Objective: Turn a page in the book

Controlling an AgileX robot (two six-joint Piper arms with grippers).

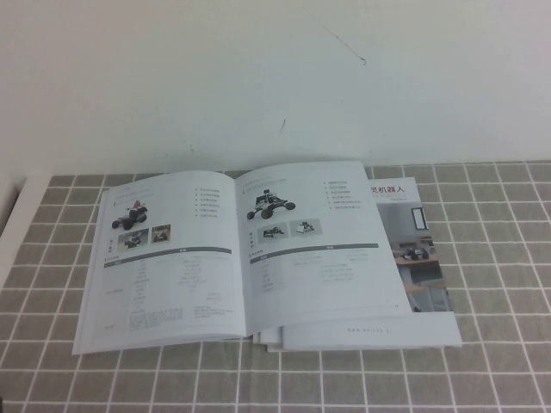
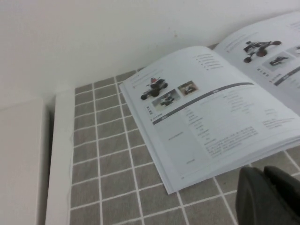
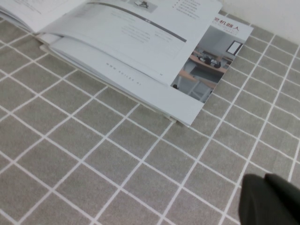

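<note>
High view down on the book; both wrist views low, near, sharing it.

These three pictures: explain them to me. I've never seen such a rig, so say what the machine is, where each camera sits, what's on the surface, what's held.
It is a robot with two arms. One picture comes from a raised camera looking down; neither arm shows there. The other two come from cameras on the wrists. An open book lies on a grey tiled cloth, the right-hand page showing a dark rover. The left end effector hangs near the book's left near corner, the right end effector over bare cloth near its right side. Nothing is held.
</note>
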